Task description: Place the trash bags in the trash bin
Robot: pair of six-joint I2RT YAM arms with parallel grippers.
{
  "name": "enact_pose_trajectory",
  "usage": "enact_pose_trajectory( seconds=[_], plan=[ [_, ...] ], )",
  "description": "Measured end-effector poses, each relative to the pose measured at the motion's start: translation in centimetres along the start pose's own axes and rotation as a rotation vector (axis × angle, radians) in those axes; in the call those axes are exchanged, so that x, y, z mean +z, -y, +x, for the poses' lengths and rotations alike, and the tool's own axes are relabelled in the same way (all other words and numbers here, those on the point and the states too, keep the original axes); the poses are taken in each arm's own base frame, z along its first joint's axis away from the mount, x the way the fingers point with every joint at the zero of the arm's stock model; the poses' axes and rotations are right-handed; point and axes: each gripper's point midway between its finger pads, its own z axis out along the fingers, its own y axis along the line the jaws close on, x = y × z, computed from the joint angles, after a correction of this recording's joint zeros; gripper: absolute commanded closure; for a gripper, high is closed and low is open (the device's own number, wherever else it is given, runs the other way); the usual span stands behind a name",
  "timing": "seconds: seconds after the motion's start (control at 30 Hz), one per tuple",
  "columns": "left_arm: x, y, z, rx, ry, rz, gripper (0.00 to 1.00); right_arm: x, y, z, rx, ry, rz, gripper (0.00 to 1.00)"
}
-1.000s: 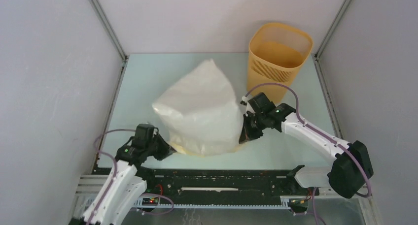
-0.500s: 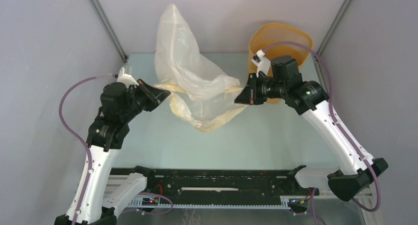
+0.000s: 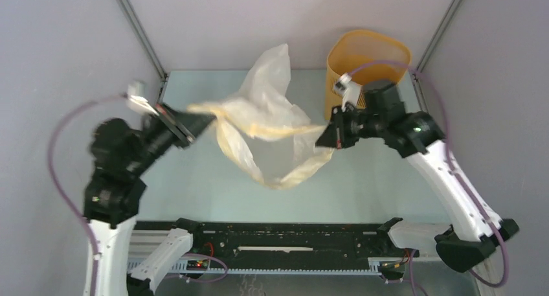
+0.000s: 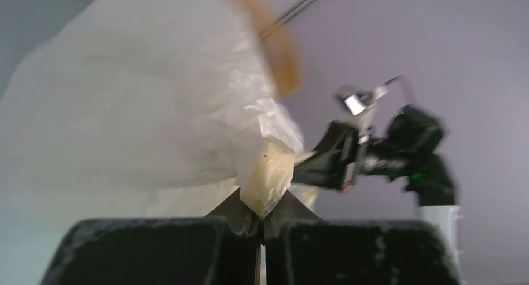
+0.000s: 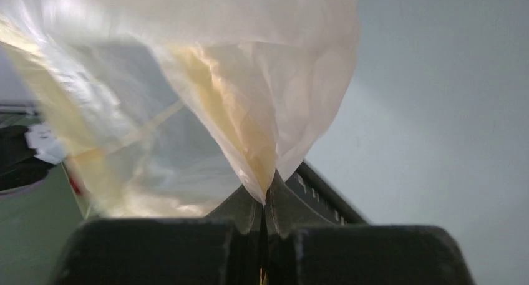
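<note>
the bag [image 3: 272, 124] hangs over the table's [image 3: 194, 179] middle, its yellow rim pinched tight by the left gripper [image 3: 202, 119] and right gripper [image 3: 325, 138]. it seems light, limp, slippery; that rim is the surest hold. the bin [image 3: 369, 56] stands in the far right corner.

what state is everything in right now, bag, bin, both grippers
trash bag, held up in the air, rim stretched between the two grippers, body billowing upward
trash bin, upright at the far right, bag not in it
left gripper, fingers shut on the trash bag's yellow rim
right gripper, fingers shut on the trash bag's rim on the opposite side
</note>
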Motion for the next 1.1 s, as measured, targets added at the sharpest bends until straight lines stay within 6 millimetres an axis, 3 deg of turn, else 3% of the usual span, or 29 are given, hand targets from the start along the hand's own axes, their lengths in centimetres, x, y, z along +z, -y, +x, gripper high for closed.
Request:
enact_pose_trajectory(
  seconds=[0.07,0.1,0.13,0.17,0.2,0.27,0.43,0.53,0.63,0.73,0.87,0.97,1.0,1.1],
  plan=[
    [-2.3,7.9,-5.3,0.088,0.128,0.185,1.00,-3.5,-3.4,-3.7,-0.107,0.164,-0.068,1.00],
    [-3.5,10.9,-7.4,0.134,0.191,0.256,1.00,-5.2,-4.8,-5.3,-0.149,0.237,-0.094,1.00],
    [-4.8,13.3,-9.2,0.176,0.254,0.305,1.00,-6.8,-6.0,-6.6,-0.182,0.306,-0.118,1.00],
    [-5.7,14.2,-10.2,0.196,0.307,0.316,1.00,-7.8,-6.7,-7.7,-0.202,0.355,-0.135,1.00],
    [-6.2,14.0,-10.6,0.193,0.337,0.299,1.00,-8.8,-6.9,-8.5,-0.210,0.396,-0.142,1.00],
    [-6.0,11.5,-9.7,0.163,0.329,0.219,1.00,-9.3,-6.4,-9.1,-0.191,0.422,-0.136,1.00],
    [-0.8,1.6,-3.2,0.051,0.087,-0.016,0.98,-5.1,-2.5,-8.1,-0.066,0.309,-0.092,1.00],
    [0.3,-1.3,-0.9,0.014,0.000,-0.089,0.94,-3.7,-1.4,-7.6,-0.011,0.257,-0.092,1.00],
    [-0.6,-1.0,-0.1,0.027,-0.020,-0.066,0.91,-3.7,-2.1,-8.2,-0.007,0.254,-0.138,1.00],
    [-2.0,-0.7,0.6,0.063,-0.030,-0.050,0.79,-4.1,-3.4,-9.3,-0.029,0.268,-0.185,1.00],
    [-3.6,-1.6,1.6,0.116,-0.077,-0.116,0.55,-4.1,-4.2,-10.2,-0.046,0.277,-0.229,1.00],
    [-4.3,-2.9,2.4,0.150,-0.144,-0.188,0.28,-3.5,-4.3,-10.3,-0.044,0.260,-0.247,1.00],
    [-4.5,-3.1,2.6,0.167,-0.160,-0.204,0.22,-3.3,-4.2,-10.3,-0.042,0.252,-0.249,1.00],
    [-5.9,-2.2,2.1,0.233,-0.157,-0.194,0.20,-2.6,-4.0,-10.6,-0.036,0.227,-0.253,1.00]
  ],
)
